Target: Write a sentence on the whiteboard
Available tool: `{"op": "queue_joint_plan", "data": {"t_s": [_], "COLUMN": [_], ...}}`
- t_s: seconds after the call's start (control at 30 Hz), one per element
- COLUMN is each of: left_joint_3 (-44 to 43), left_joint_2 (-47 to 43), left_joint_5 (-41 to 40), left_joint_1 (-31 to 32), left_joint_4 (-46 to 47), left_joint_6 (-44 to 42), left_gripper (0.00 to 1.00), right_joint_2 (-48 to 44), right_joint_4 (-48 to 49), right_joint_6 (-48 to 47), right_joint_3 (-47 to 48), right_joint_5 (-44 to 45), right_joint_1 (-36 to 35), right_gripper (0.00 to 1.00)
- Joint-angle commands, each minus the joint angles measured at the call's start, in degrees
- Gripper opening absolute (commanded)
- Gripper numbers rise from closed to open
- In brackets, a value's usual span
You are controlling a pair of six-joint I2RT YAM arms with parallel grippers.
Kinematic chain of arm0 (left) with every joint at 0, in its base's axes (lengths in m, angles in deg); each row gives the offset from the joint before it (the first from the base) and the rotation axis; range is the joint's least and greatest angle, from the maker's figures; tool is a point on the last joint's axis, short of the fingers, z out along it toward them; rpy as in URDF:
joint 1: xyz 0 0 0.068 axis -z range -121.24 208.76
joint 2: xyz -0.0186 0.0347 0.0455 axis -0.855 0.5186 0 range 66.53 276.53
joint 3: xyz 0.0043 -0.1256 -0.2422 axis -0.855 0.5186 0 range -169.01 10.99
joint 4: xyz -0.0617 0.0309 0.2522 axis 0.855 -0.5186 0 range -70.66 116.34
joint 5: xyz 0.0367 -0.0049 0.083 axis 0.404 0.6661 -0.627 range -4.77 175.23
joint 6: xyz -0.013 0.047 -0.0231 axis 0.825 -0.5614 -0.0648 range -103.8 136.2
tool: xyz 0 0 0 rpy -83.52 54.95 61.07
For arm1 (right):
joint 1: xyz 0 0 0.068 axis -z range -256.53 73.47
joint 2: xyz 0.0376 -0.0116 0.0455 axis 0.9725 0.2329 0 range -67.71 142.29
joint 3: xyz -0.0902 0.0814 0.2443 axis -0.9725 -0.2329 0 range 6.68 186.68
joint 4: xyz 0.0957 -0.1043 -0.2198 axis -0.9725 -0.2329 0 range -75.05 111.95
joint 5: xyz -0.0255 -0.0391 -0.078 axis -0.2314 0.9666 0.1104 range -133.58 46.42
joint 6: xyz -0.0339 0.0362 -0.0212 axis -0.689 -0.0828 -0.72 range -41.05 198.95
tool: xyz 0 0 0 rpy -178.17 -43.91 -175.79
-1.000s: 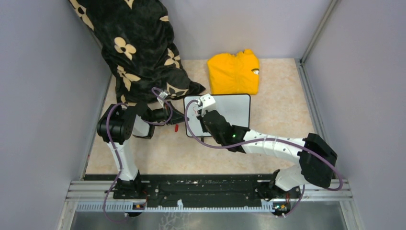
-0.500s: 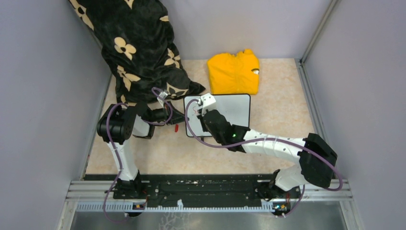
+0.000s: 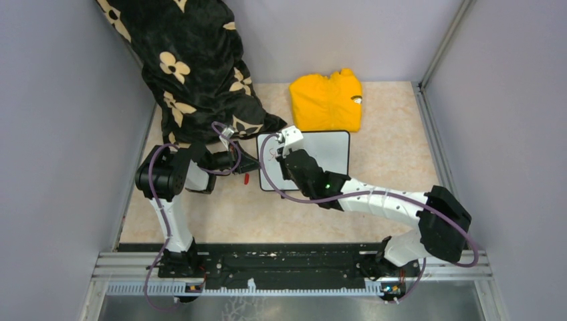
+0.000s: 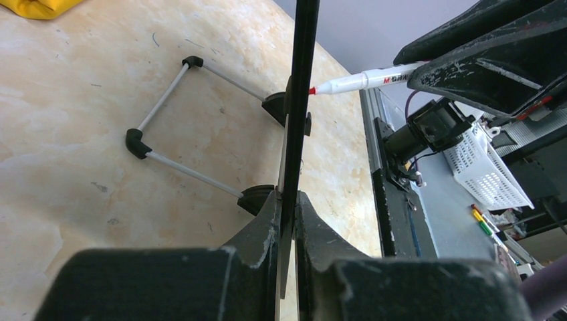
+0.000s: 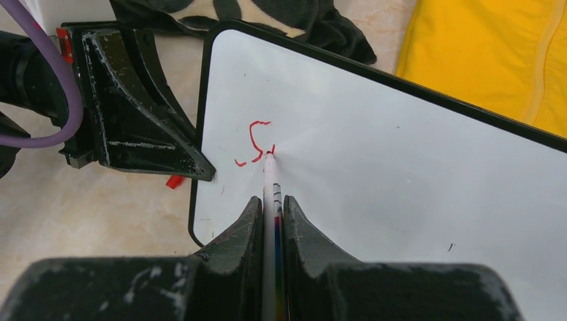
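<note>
Right tool (image 5: 272,202) slightly farther up glossy whiteboard (image 5: 401,167)

Black-rimmed whiteboard (image 3: 332,152) — mostly blank; the sentence (image 5: 257,142) is just 1 red "S" near its left edge

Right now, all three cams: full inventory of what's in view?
whiteboard: 1, white with black rim, mid-table
writing: a few strokes, red, by the whiteboard's left edge
marker: 1, white barrel with red tip, tip on the whiteboard
garment: 1, yellow, folded behind the whiteboard
blanket: 1, black with cream flowers, far left
small piece: 1, red, on the table left of the whiteboard
basket: 1, white, off-table in the left wrist view
table: 1, beige marbled
left claw: 1, black, shut on the whiteboard's left edge
right claw: 1, black, shut on the marker
</note>
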Motion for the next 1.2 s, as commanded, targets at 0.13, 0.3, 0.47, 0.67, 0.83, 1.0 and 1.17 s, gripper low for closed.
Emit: {"op": "queue_joint_plan", "data": {"t_s": [0.13,0.3,0.47,0.67,0.83,1.0,1.17], "left_joint_3": [-0.3,-0.3,-0.3,-0.3,-0.3,-0.3,-0.2], "left_joint_2": [-0.6,-0.6,-0.6,-0.7,-0.6,-0.7,-0.7], "left_joint_5": [1.0,1.0,1.0,1.0,0.9,0.9,1.0], "left_joint_1": [0.3,0.3,0.3,0.3,0.3,0.3,0.3], "left_joint_4": [13.9,13.9,13.9,13.8,13.9,13.8,13.9], "left_joint_6": [-0.1,-0.1,-0.1,-0.1,-0.1,0.0,0.0], "left_gripper": [0.0,0.0,0.0,0.0,0.0,0.0,0.0], "right_joint_2": [-0.9,-1.9,-2.6,-3.3,-3.9,-4.9,-5.1], "right_joint_4": [2.4,2.1,1.9,1.4,0.5,0.4,-0.2], "right_joint_6": [-0.1,0.2,0.4,0.6,1.2,1.4,1.7], "right_joint_3": [2.1,1.2,0.6,-0.8,-2.0,-3.8,-4.4], "right_joint_5": [2.9,3.6,3.5,3.4,2.6,1.1,-0.3], "right_joint_1": [1.8,2.2,2.2,2.2,2.2,2.3,2.2], "right_gripper": [0.0,0.0,0.0,0.0,0.0,0.0,0.0]}}
